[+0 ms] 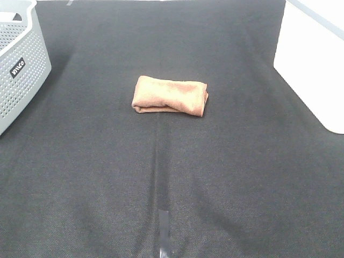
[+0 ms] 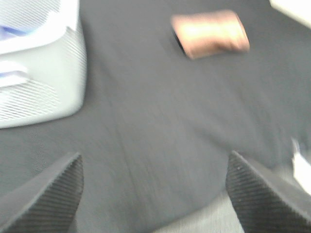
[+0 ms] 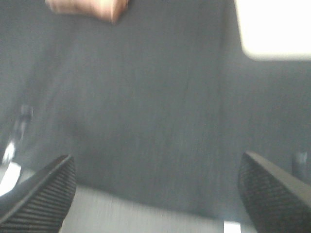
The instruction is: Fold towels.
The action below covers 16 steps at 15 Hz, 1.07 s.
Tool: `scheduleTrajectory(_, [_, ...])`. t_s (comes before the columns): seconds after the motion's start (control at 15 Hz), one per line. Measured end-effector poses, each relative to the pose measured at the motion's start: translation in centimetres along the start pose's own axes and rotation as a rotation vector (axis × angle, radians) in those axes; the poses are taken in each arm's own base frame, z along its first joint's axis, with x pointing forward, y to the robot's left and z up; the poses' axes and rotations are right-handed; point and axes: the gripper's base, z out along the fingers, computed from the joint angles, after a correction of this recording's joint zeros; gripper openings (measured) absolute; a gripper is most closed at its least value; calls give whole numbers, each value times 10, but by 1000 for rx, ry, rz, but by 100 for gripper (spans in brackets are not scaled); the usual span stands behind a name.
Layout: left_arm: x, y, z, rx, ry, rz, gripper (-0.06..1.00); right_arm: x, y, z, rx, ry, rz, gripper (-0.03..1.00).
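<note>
The rust-brown towel (image 1: 170, 96) lies folded into a small thick rectangle in the middle of the dark cloth-covered table. It also shows blurred in the left wrist view (image 2: 210, 34), and a corner of it shows in the right wrist view (image 3: 87, 7). Neither arm shows in the exterior high view. My left gripper (image 2: 153, 194) is open and empty, well away from the towel. My right gripper (image 3: 155, 194) is open and empty, also far from the towel. Both wrist views are motion-blurred.
A grey perforated basket (image 1: 19, 64) stands at the far left edge and also shows in the left wrist view (image 2: 41, 73). A white surface (image 1: 314, 59) borders the table at the right. A strip of tape (image 1: 163, 231) marks the front centre.
</note>
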Motion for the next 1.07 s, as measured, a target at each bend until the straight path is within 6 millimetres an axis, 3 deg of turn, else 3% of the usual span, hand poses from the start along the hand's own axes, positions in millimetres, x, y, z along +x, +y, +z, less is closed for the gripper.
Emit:
scheduleTrajectory(0.13, [9, -6, 19, 68, 63, 89, 77, 11, 0, 2, 2, -79, -13, 85])
scheduleTrajectory(0.47, [6, -7, 31, 84, -19, 106, 77, 13, -1, 10, 10, -60, -31, 85])
scheduleTrajectory(1.07, [6, -7, 33, 82, -30, 124, 77, 13, -1, 10, 10, -62, -31, 85])
